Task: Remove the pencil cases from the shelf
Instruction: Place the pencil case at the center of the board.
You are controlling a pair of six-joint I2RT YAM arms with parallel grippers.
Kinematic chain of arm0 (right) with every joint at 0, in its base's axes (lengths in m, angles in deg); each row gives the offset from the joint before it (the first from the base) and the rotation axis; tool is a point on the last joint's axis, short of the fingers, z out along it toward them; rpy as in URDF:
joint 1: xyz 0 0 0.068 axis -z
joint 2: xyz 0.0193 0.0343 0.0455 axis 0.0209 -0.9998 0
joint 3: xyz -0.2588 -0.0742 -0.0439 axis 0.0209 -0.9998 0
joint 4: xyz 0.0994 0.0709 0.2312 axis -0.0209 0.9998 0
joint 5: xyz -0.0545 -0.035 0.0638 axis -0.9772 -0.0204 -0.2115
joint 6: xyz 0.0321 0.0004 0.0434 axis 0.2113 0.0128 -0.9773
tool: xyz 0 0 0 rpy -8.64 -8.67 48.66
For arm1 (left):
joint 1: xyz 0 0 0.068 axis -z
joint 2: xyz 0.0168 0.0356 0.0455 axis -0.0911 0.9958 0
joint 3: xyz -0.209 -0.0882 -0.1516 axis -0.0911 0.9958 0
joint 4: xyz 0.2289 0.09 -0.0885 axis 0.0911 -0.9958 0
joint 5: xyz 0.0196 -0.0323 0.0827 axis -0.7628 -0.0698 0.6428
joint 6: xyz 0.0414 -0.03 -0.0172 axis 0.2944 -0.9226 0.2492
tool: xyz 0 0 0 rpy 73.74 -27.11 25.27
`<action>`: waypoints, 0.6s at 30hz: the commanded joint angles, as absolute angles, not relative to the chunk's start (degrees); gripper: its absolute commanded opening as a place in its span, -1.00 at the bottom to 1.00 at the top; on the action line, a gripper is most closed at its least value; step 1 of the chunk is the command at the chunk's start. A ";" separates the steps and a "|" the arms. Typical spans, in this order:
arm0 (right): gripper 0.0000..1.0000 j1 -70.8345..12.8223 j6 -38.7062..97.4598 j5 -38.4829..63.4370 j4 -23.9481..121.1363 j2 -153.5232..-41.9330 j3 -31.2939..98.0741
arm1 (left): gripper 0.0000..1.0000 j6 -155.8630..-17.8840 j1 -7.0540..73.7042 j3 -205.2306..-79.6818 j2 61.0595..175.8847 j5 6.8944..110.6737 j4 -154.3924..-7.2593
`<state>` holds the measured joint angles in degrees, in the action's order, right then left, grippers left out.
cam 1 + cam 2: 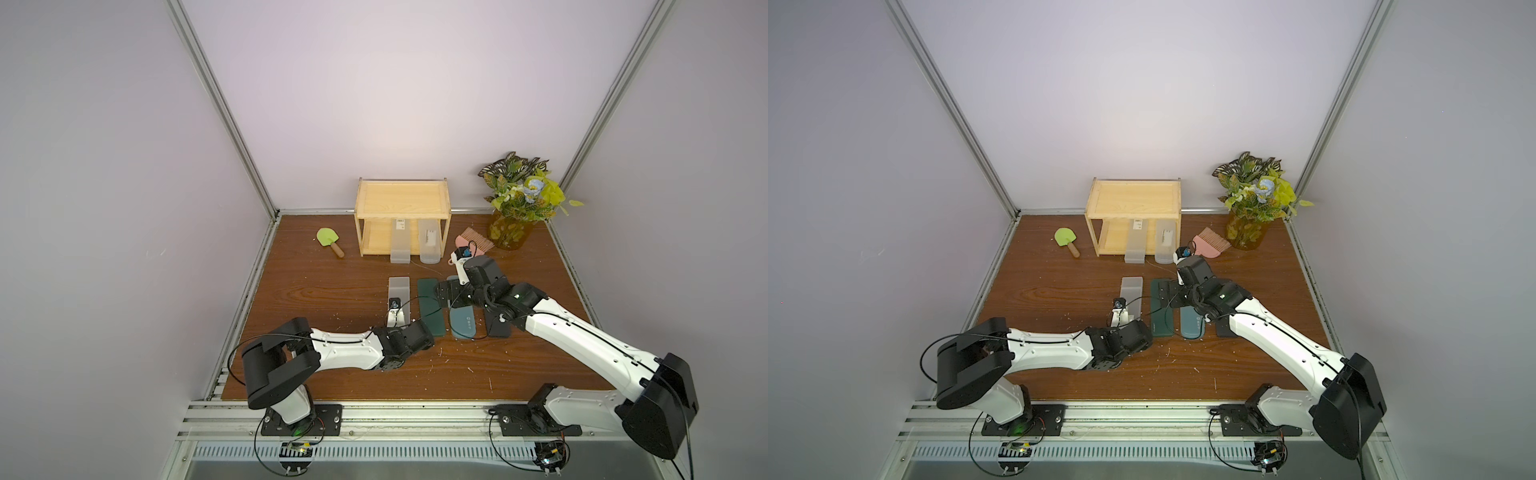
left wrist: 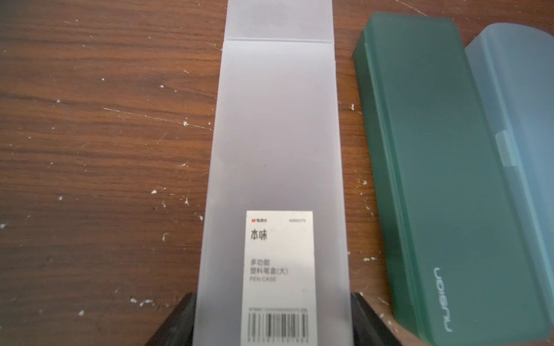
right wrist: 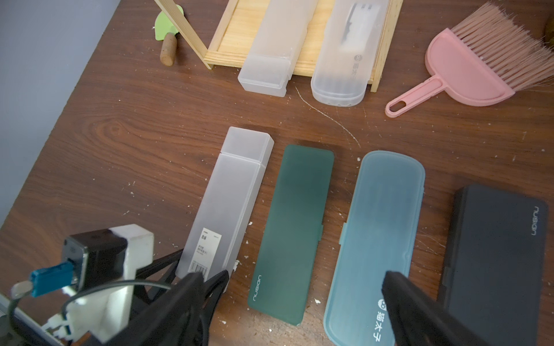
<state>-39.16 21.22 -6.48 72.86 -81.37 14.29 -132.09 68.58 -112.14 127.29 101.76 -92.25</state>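
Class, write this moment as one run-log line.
left gripper: shut on frosted labelled case | right gripper: open, above dark green case | shelf: lower tier holds two frosted cases

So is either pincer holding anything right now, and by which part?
The left pincer grips the frosted labelled case across its barcode end; the right pincer is open and empty.

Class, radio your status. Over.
Left gripper shut on labelled frosted case. Right gripper open over dark green case. Two frosted cases left in shelf. Pink brush beside, not blocking.
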 commanded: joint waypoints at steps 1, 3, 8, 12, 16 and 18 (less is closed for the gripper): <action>0.98 -38.97 21.22 -5.54 71.43 -81.77 13.87 | 0.35 -131.77 67.98 -112.02 128.88 100.29 -93.71; 0.98 -38.85 21.27 -5.71 71.41 -81.76 13.78 | 0.62 -131.62 67.98 -112.56 129.32 100.21 -94.13; 0.98 -38.72 21.27 -5.76 71.34 -81.56 13.43 | 0.98 -131.43 68.04 -113.11 128.64 100.95 -95.47; 0.98 -38.52 21.34 -5.68 70.99 -81.52 13.05 | 0.98 -130.40 68.24 -115.28 126.64 102.91 -100.03; 0.98 -38.38 21.38 -5.59 70.73 -81.65 12.86 | 0.98 -125.62 67.94 -121.20 123.21 106.19 -105.40; 0.98 -38.35 21.53 -5.59 70.47 -81.72 12.70 | 0.98 -120.08 66.56 -124.53 121.20 105.93 -104.90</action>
<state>-38.53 21.22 -6.44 71.96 -81.68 13.00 -127.15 68.21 -119.87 124.73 102.96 -101.89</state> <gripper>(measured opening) 0.990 0.990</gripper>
